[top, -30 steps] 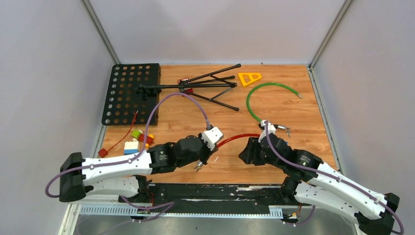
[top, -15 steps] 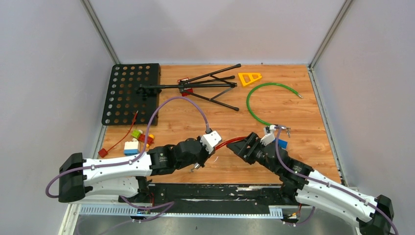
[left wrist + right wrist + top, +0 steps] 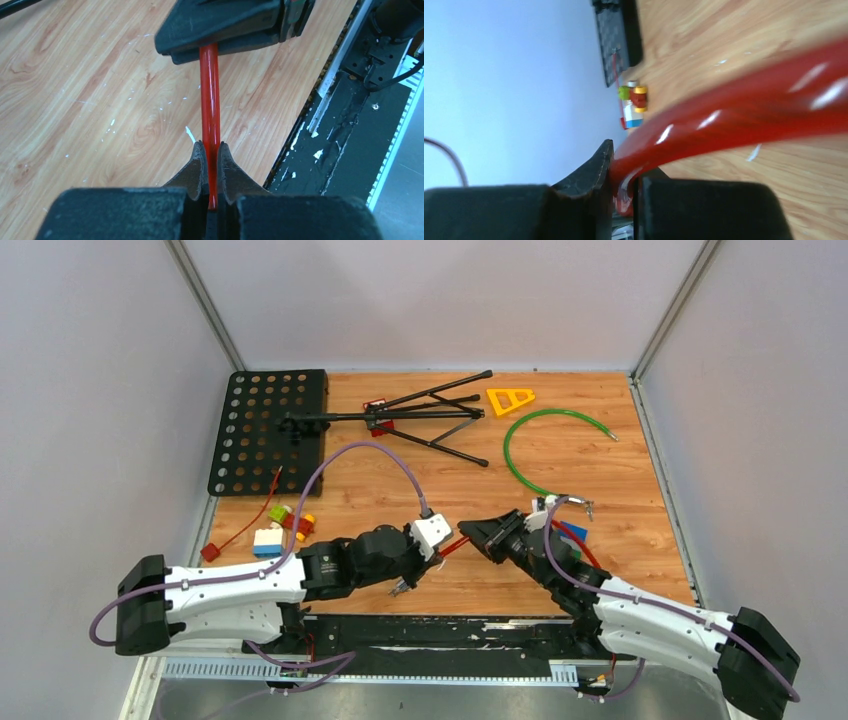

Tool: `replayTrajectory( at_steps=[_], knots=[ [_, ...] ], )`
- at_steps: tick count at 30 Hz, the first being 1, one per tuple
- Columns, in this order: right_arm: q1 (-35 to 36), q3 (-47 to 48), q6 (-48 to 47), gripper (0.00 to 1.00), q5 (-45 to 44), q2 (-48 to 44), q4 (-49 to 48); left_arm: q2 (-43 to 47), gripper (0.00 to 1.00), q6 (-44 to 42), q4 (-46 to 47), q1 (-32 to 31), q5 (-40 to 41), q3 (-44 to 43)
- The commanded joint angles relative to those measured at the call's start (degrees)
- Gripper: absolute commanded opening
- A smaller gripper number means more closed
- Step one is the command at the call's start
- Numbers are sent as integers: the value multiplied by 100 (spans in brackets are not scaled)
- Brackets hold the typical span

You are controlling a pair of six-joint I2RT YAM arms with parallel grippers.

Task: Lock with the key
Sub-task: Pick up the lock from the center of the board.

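Cable (image 3: 210, 100): red, running straight between both end effectors, above the worktop (image 3: 100, 100).
Left end effector (image 3: 210, 147): clamped on the cable.
Right end effector (image 3: 621, 167): clamped on it too.
Risk: opposing pulls could drag the cable through one grip.
Key (image 3: 584, 505): possibly the metal bit behind the right end effector; unclear.

Even bright light — red cable (image 3: 744, 110) blurry

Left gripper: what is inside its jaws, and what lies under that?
A red cable is clamped in the left gripper and runs to the right gripper, which also grips it. Beneath it lies the wooden table. The cable's end, deep between the fingers, is covered.
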State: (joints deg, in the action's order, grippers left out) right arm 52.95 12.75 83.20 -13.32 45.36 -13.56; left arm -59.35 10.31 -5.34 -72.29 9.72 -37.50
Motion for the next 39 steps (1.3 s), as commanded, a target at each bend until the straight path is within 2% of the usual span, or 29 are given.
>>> replayTrajectory(
  at_steps=[1, 2, 3, 4, 5, 9, 11, 19, 26, 32, 39],
  knots=[
    [-56, 426, -686, 0, 84, -11, -872, 345, 6, -28, 372, -48, -158, -31],
    [-57, 600, -1067, 0, 106, -63, -744, 400, 11, -57, 278, -48, -137, -57],
    [-57, 809, -1370, 0, 199, -108, -585, 443, 21, -97, 178, -48, -99, -101],
    [-57, 996, -1672, 0, 252, -151, -450, 484, 35, -139, 65, -48, -53, -162],
    [-57, 1162, -2020, 0, 307, -197, -336, 539, 43, -190, -31, -48, -14, -226],
    [-57, 1964, -2610, 0, 287, -305, 730, 733, 66, -403, -335, -48, -58, -508],
    [-60, 2184, -2786, 0, 305, -317, 1034, 775, 72, -482, -440, -48, -104, -616],
    [-60, 2374, -2911, 0, 512, -195, 1259, 611, 75, -411, -253, -48, 226, -576],
    [-57, 2347, -2781, 0, 706, -214, 1185, 302, 70, -310, -106, -48, 747, -651],
    [-52, 2209, -2847, 0, 767, -386, 1050, 97, 70, -251, -110, -48, 430, -761],
    [-65, 2416, -2994, 0, 644, -417, 1472, 210, 71, -86, 39, -48, -328, -869]
  ],
)
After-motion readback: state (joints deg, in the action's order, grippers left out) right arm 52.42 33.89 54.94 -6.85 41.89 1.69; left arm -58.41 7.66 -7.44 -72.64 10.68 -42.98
